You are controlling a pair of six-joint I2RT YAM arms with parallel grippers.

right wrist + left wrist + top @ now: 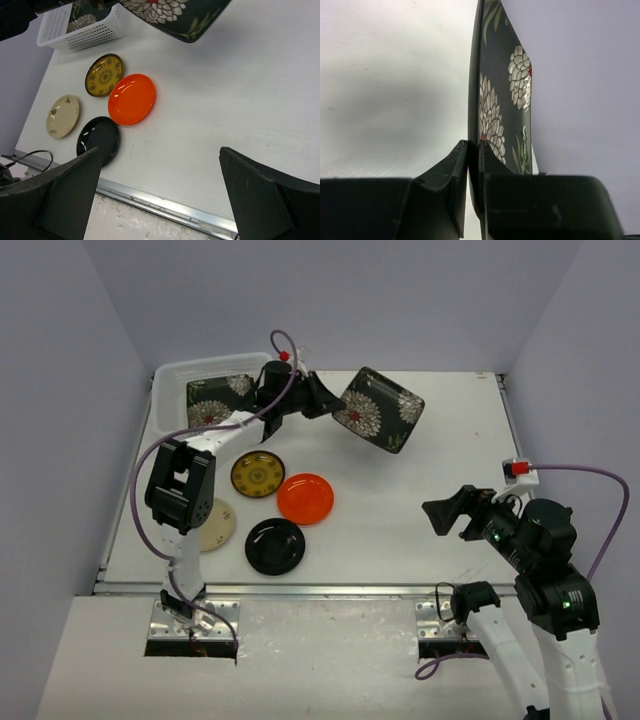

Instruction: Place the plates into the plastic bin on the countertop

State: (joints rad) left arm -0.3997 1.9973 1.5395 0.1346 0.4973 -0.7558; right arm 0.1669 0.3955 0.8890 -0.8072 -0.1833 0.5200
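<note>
Left pincer (473,145) clamped on one edge of flowered black square plate (502,100), likely stiff, glazed-slick, breakable, so rim hold looks sound; right pincer (159,152) spread wide, empty.

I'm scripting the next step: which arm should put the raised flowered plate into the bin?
Left. The left gripper clamps the flowered plate beside the plastic bin; the right gripper hangs open, far away.

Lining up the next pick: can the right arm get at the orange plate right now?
Probably yes. The right arm has its jaws open, and only bare countertop lies between it and the orange plate. The held flowered plate hangs farther back, off that path.
</note>
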